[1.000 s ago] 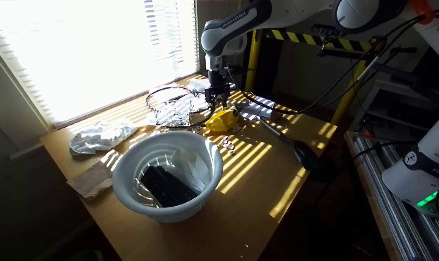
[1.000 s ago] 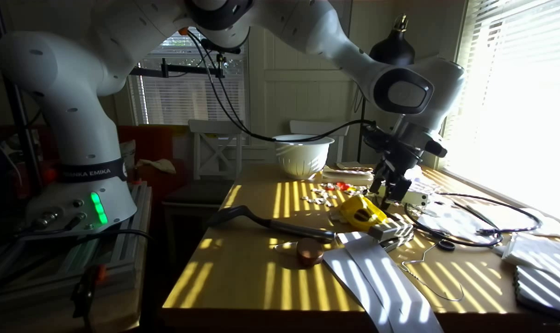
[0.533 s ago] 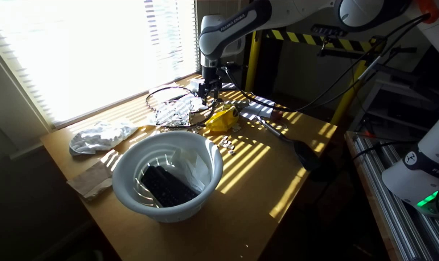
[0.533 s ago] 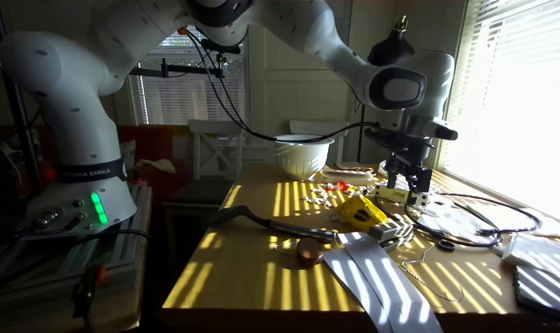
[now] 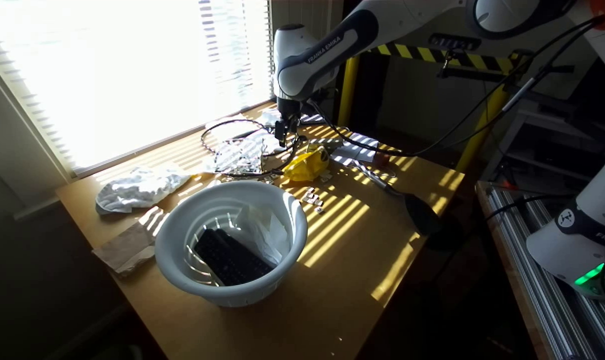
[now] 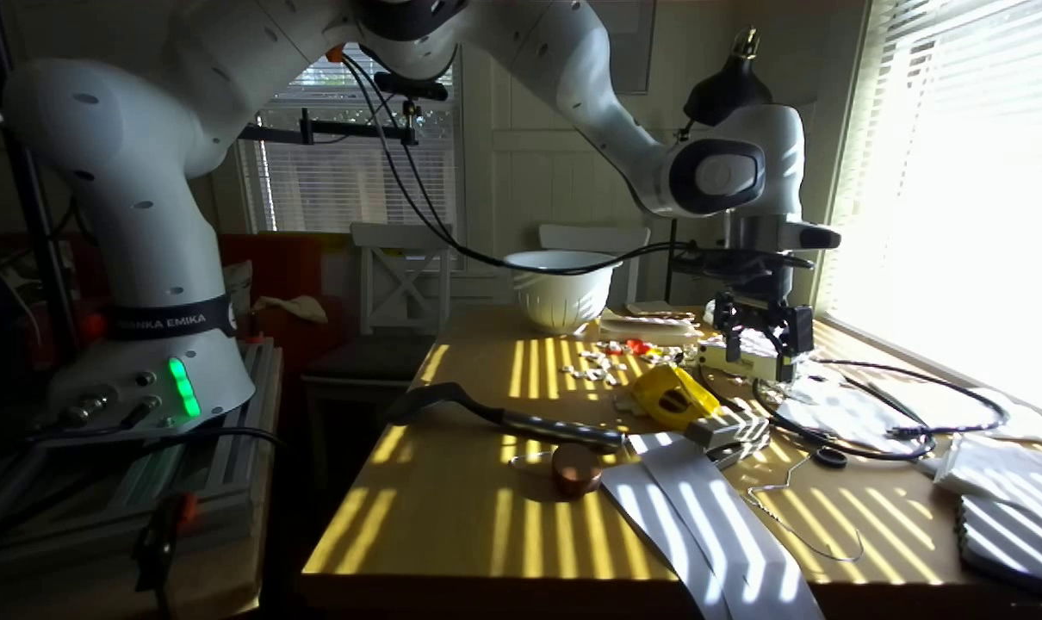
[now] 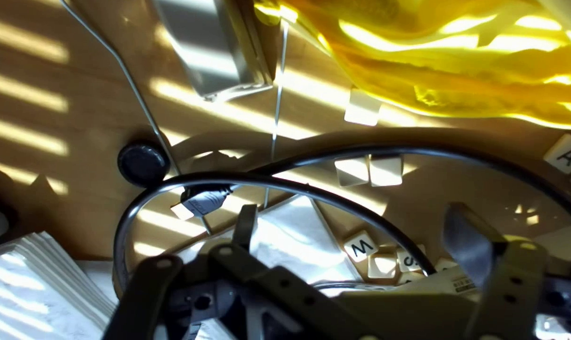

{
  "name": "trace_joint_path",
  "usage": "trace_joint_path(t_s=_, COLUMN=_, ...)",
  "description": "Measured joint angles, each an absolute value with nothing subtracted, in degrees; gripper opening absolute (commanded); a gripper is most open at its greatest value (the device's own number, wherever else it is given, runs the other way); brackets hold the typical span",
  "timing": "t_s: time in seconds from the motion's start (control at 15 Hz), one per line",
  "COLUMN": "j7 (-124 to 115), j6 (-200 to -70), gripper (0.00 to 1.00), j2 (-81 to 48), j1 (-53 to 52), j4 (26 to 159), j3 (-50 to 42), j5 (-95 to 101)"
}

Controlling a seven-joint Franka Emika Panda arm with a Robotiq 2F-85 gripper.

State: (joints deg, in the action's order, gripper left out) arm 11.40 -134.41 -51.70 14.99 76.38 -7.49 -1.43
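– Worktop [image 5: 332,285] by a bright window [image 5: 132,65], sun in stripes across it, robot arm [image 5: 327,50] above. Is it holding anything?

– Nope, afaict. End effector [image 7: 358,231] points down w/ jaws spread wide & nothing btwn them. Hangs above the worktop, prob so it clears the low stuff

– What's closest?

– Black cable [image 7: 408,150], just below. Wrist view: it loops loosely on the worktop, one strand showing through the gap; whether they touch, can't tell. Prob curves like that b/c it's springy. Dark plug [image 7: 203,200] sits by the loop, maybe its own end. In an exterior view a pale box [image 6: 755,365] lies below too

– And around?

– Yellow plastic bag [image 7: 432,61], crumpled, near the cable, prob limp b/c there's little in it. Letter tiles [image 7: 360,246] strewn about, some face up, like a spill imo. Silver box [image 7: 200,47] just beside the bag

– Any containers?

– Big white bowl [image 5: 163,250], seen in both exterior views, well apart from the end effector. Slotted sides suggest a strainer imo. Inside, a black keyed slab [image 5: 232,260] lies slantwise, prob b/c it's long for the base, w/ white sheets [image 5: 270,232], paper or thin plastic, next to it, maybe grouped so loose bits don't roam
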Motion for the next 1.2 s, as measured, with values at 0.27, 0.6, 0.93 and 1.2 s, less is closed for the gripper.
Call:
trace_joint_path(t_s=0.27, j7=11.14, j6=-135.6, gripper=1.0, j2=-50.54, j1=15.1, j4=78.01, j3=-7.43, j5=-1.43)
trace_joint_path(t_s=0.6, j7=14.76, j6=-132.56, gripper=1.0, j2=-50.88, j1=11.91, j4=77.81, j3=-7.04, j5=5.28)
trace_joint_path(t_s=0.93, j7=18.3, j6=-132.1, gripper=1.0, j2=-50.89, j1=5.54, j4=77.8, j3=-6.2, j5=11.98)
trace_joint_path(t_s=1.2, j7=23.56, j6=-133.07, gripper=1.0, j2=-50.93, j1=2.73, j4=77.58, j3=-5.26, j5=16.73)
